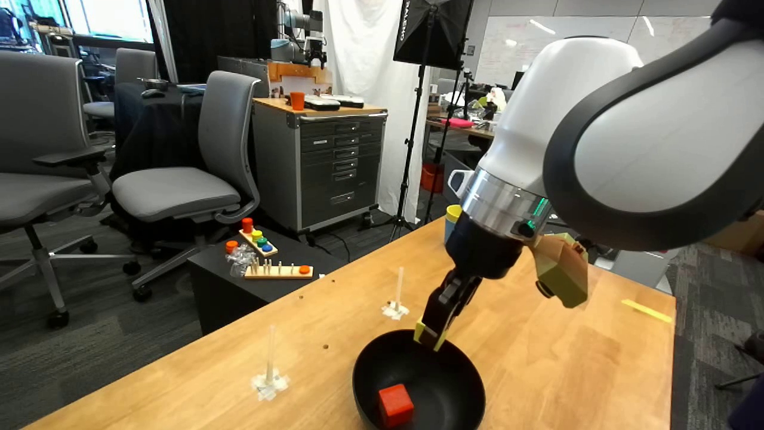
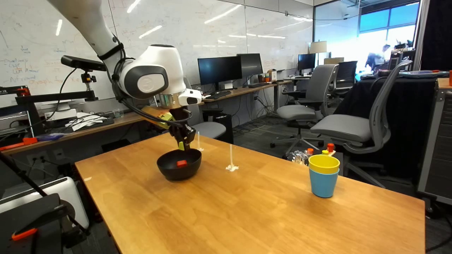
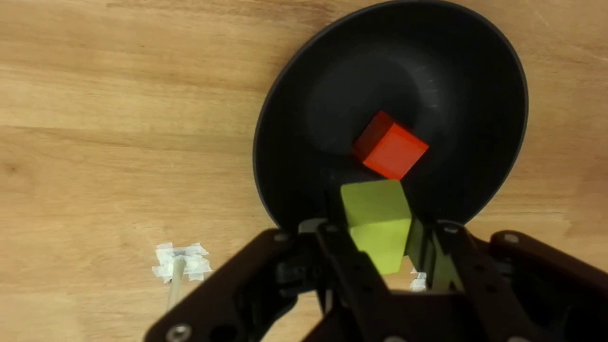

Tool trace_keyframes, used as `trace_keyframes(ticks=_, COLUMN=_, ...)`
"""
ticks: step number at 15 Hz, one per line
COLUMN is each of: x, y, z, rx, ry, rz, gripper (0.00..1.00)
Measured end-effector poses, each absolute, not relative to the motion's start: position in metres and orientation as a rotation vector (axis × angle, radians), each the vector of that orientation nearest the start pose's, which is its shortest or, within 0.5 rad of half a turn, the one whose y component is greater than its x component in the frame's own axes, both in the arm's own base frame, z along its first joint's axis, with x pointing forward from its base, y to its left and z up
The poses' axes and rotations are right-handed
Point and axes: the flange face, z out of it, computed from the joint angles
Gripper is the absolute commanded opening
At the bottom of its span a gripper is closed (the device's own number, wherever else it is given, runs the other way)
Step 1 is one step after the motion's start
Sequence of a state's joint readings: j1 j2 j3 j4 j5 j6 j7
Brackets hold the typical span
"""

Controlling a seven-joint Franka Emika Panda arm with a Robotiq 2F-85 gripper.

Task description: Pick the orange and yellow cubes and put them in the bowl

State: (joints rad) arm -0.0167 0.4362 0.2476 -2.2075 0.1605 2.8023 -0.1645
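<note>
One wooden table [image 2: 254, 215] | black bowl [image 3: 375, 80] atop | grey chairs [image 1: 176, 191] | whiteboard [image 2: 190, 38]

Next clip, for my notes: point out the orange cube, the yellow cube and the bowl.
Orange cube [image 3: 393, 149]: in the wrist view, on its brighter visible face.
Yellow cube [image 3: 378, 212]: in the wrist view, on the face higher in the picture.
Bowl [image 2: 178, 174]: in an exterior view, on its outer wall.
</note>
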Motion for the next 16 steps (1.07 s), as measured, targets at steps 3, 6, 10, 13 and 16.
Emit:
trace_keyframes(ticks=3, x=0.556, y=0.122, z=0.201, rx=-2.944, ry=-0.333, rz=-0.237, gripper=0.79)
trace_keyframes(ticks=6, x=0.556, y=0.121, z=0.201, rx=-2.944, ry=-0.339, rz=-0.237, gripper=1.0)
trace_keyframes(ticks=10, x=0.556, y=0.121, z=0.201, rx=-2.944, ry=-0.341, rz=-0.238, gripper=1.0)
trace_keyframes(ticks=13, x=0.558, y=0.117, z=0.201, rx=-2.959, ry=-0.366, rz=-0.254, gripper=1.0)
trace_keyframes(ticks=16, x=0.562, y=0.107, z=0.202, rx=-2.996, ry=-0.359, rz=-0.305, gripper=1.0)
